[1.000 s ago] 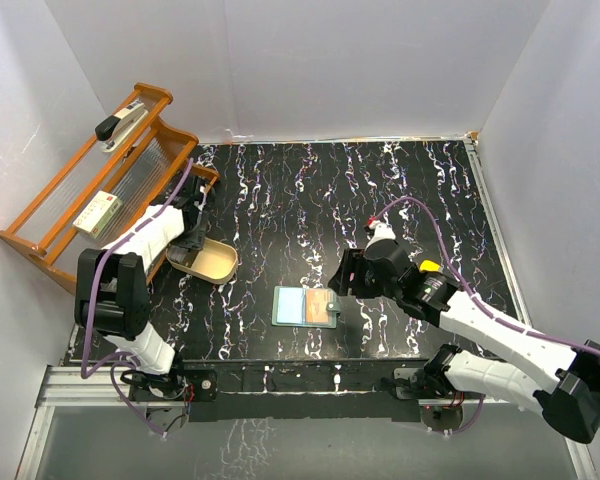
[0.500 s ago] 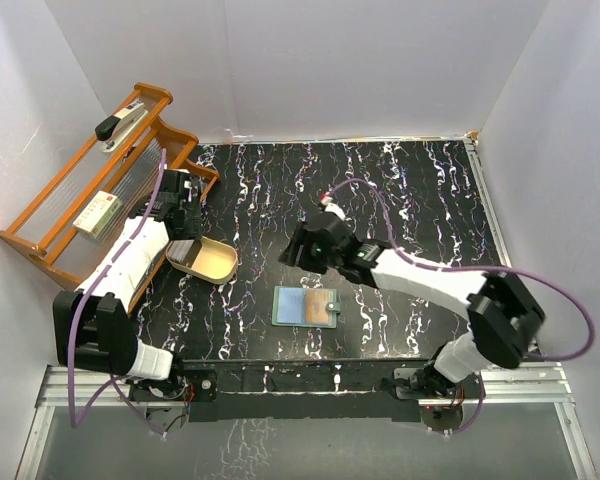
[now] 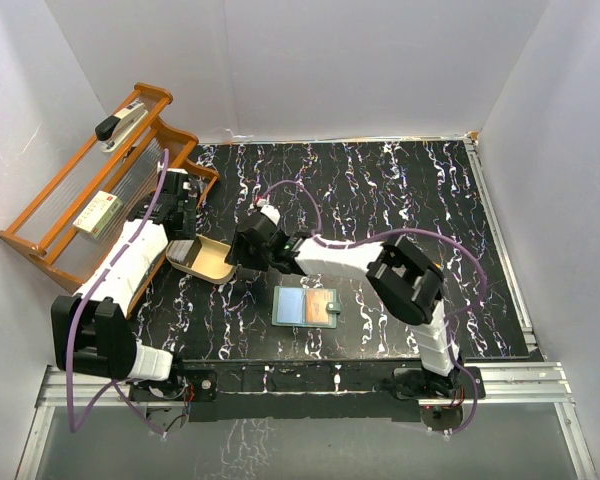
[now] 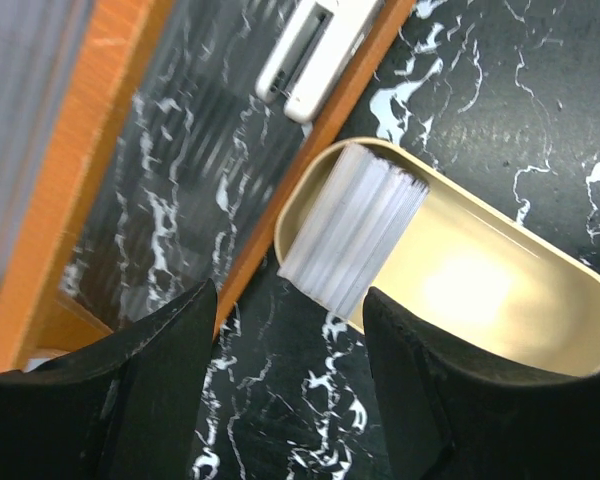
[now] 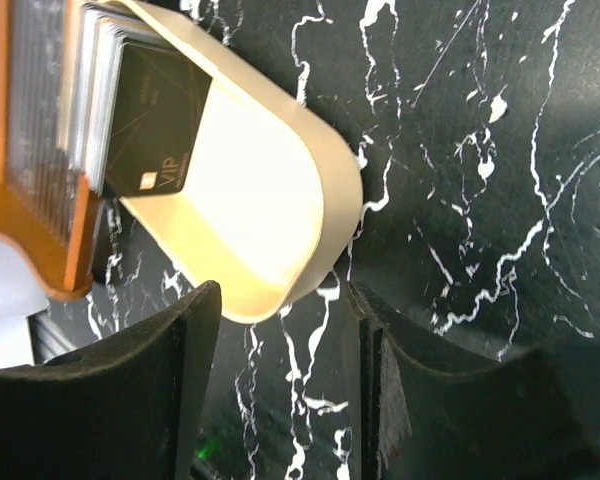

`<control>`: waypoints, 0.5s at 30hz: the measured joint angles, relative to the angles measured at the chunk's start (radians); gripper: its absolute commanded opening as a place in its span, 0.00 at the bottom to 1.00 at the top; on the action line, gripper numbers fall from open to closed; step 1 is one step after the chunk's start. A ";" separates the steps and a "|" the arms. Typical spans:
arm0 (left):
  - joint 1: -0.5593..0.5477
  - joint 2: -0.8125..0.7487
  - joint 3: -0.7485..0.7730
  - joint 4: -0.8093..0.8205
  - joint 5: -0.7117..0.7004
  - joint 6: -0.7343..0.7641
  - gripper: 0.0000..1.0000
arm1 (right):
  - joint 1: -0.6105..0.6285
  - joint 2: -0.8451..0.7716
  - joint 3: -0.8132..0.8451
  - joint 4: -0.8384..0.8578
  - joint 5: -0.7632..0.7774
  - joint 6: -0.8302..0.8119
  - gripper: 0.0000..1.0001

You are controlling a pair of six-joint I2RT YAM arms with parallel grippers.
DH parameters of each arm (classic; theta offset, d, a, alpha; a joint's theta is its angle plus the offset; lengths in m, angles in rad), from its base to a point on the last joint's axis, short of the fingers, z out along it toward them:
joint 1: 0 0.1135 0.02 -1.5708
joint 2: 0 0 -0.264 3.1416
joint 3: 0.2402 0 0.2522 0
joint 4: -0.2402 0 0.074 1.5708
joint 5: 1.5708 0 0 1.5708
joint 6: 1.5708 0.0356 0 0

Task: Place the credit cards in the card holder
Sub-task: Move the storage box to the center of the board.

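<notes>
**Item: credit cards** (image 4: 355,240). A stack standing on edge, packed face to face, at the 10 o'clock end of a tan oval dish (image 3: 220,265). A black card faces the bare part of the dish. In the left wrist view the card edges run from 1 to 7 o'clock. None is in a claw.

**Destination: card holder** (image 3: 307,306). Lies open and flat on the tabletop (image 3: 400,190), at about 4 o'clock from the dish and apart from it. The left half is teal. The right half shows an orange-tan patch, possibly a card already slotted; too small to confirm.

**Left claw** (image 4: 288,330). Jaws moderately wide, holding nothing. It hangs over the card end of the dish, with the stack at 12 to 1 o'clock just ahead of its fingertips.

**Right claw** (image 5: 285,310). Jaws moderately wide, holding nothing. It hangs at the dish's rounded 4 o'clock end, with the cards at 11 o'clock across the dish.

**Judgement.** The left claw is nearer the stack. Its jaws would need only a slight turn to close squarely across one card's faces.

**Surroundings.** A wooden rack (image 3: 152,96) stands at 9 o'clock of the dish, carrying a stapler (image 3: 120,122) and a small box (image 3: 100,212).
</notes>
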 measured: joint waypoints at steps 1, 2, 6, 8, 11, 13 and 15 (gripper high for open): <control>0.001 -0.008 0.000 0.008 -0.010 0.021 0.59 | 0.001 0.025 0.022 -0.008 0.000 0.002 0.45; 0.002 -0.017 0.000 0.020 -0.016 0.047 0.60 | 0.001 0.047 0.040 -0.015 0.001 0.002 0.43; 0.011 -0.039 0.005 0.076 -0.040 0.141 0.60 | 0.000 0.111 0.114 -0.058 0.011 0.004 0.35; 0.021 -0.037 0.014 0.092 -0.049 0.174 0.61 | 0.000 0.142 0.164 -0.090 0.016 -0.001 0.32; 0.040 -0.028 0.032 0.108 -0.061 0.214 0.62 | -0.002 0.162 0.202 -0.143 0.025 -0.010 0.27; 0.059 -0.014 0.051 0.112 -0.062 0.234 0.63 | -0.002 0.170 0.214 -0.159 0.033 -0.019 0.23; 0.089 0.006 0.075 0.114 -0.058 0.251 0.63 | -0.002 0.177 0.222 -0.171 0.043 -0.026 0.19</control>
